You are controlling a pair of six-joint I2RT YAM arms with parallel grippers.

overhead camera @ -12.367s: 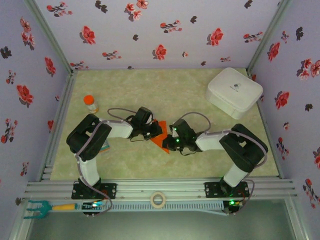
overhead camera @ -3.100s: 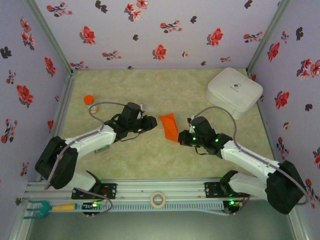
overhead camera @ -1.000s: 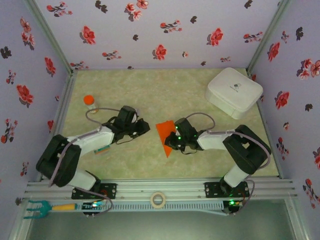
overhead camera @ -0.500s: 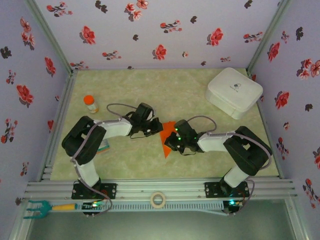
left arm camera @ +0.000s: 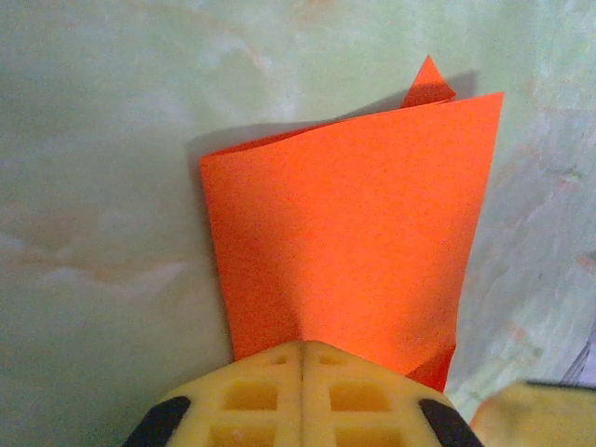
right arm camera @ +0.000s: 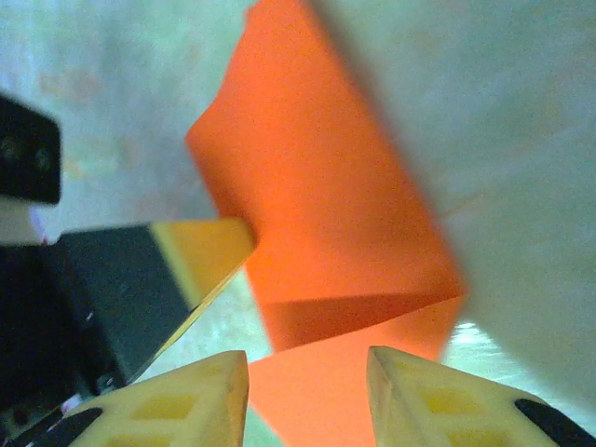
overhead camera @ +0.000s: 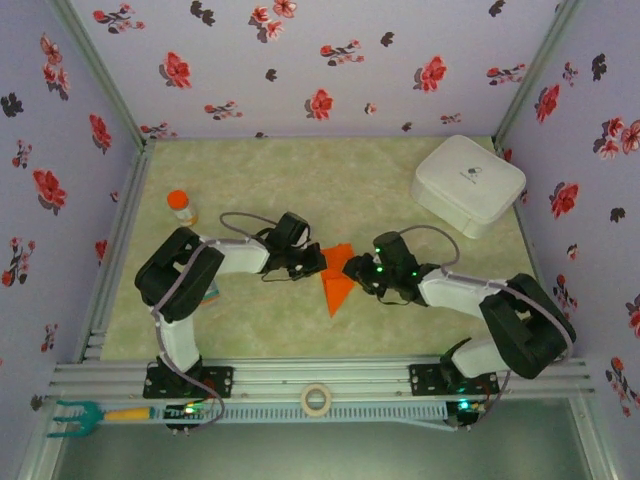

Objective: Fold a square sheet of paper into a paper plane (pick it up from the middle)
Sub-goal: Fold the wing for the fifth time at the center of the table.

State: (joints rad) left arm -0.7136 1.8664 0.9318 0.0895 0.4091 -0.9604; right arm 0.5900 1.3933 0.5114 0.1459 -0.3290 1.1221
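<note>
The left pincer (overhead camera: 314,262) is seen clamped shut on an edge of the folded orange sheet of paper (overhead camera: 337,283), at its 9 o'clock side from above. The right pincer (overhead camera: 353,268) is held with fingers apart at the sheet's 3 o'clock side. The sheet is found at the middle of the table (overhead camera: 300,180), with a white case (overhead camera: 468,183) toward 2 o'clock.
</note>
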